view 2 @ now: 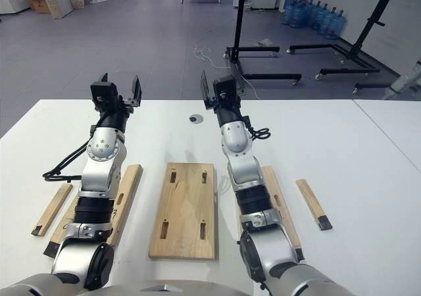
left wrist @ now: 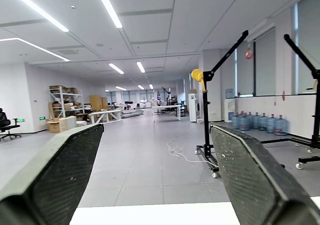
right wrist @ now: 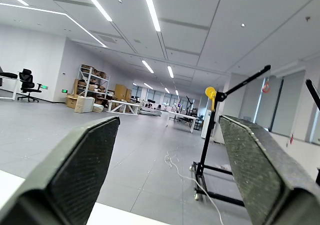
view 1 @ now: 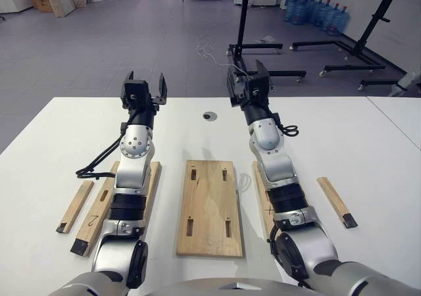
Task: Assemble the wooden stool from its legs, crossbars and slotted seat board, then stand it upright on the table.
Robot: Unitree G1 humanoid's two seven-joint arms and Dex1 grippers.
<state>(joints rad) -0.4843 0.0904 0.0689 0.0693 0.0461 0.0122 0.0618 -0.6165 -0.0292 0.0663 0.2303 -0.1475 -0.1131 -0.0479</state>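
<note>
The slotted seat board (view 1: 209,207) lies flat at the middle of the white table (view 1: 368,145). Long wooden legs (view 1: 99,210) lie under my left arm, with a short crossbar (view 1: 74,206) further left. Another leg (view 1: 262,197) lies under my right arm, and a short crossbar (view 1: 337,201) rests to its right. My left gripper (view 1: 144,84) is raised above the table's far part, open and empty. My right gripper (view 1: 248,79) is held likewise, open and empty. Both wrist views look out between spread fingers (left wrist: 60,175) (right wrist: 75,170) into the room.
A round cable hole (view 1: 210,116) sits in the table near its far edge. Beyond the table stand black wheeled frames (view 1: 263,46) and several water bottles (view 1: 316,13) on the floor. A second table (view 1: 401,118) adjoins on the right.
</note>
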